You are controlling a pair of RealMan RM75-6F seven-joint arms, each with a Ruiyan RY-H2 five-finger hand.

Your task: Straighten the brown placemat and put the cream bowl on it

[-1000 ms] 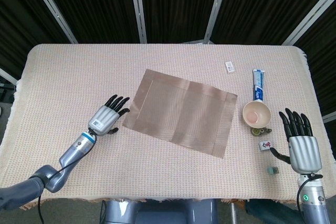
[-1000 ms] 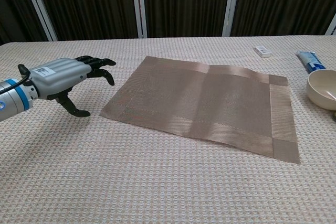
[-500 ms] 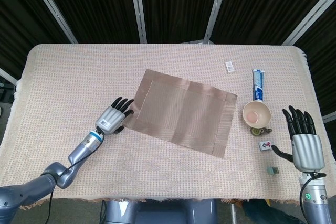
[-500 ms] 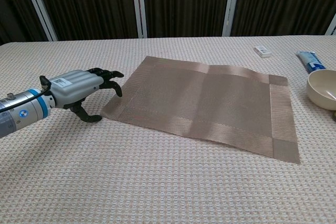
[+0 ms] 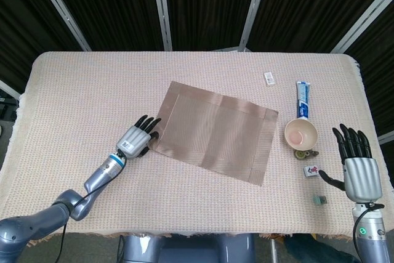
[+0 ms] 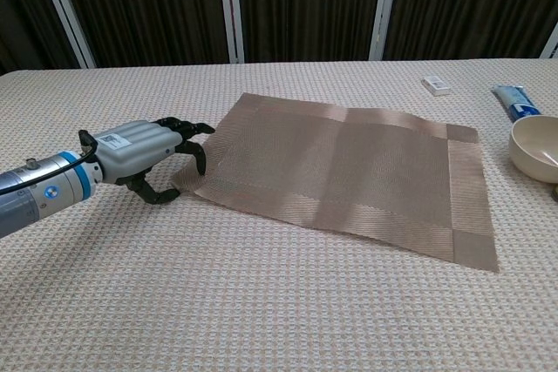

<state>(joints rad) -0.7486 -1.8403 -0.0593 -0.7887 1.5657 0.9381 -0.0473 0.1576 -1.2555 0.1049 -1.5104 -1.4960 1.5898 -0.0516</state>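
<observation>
The brown placemat (image 5: 212,130) (image 6: 349,172) lies skewed in the middle of the table, its long edges slanting down to the right. My left hand (image 5: 138,137) (image 6: 148,158) is at the mat's near-left corner. Its fingers (image 6: 196,141) curve down over the mat's edge, and the thumb stands apart on the tablecloth beside the corner. The hand holds nothing. The cream bowl (image 5: 300,133) (image 6: 536,147) stands upright on the cloth, just right of the mat. My right hand (image 5: 357,164) hovers right of the bowl with its fingers spread and empty. It shows only in the head view.
A blue and white tube (image 5: 302,99) (image 6: 516,99) lies behind the bowl, and a small white box (image 5: 269,78) (image 6: 437,85) lies further back. A tile (image 5: 311,170), a small green cube (image 5: 319,200) and a little trinket (image 5: 303,153) lie between the bowl and my right hand.
My left hand has come down to the cloth, and now its fingers reach the mat's near-left corner. The right hand has drifted slightly to the right. The mat and bowl have not moved.
</observation>
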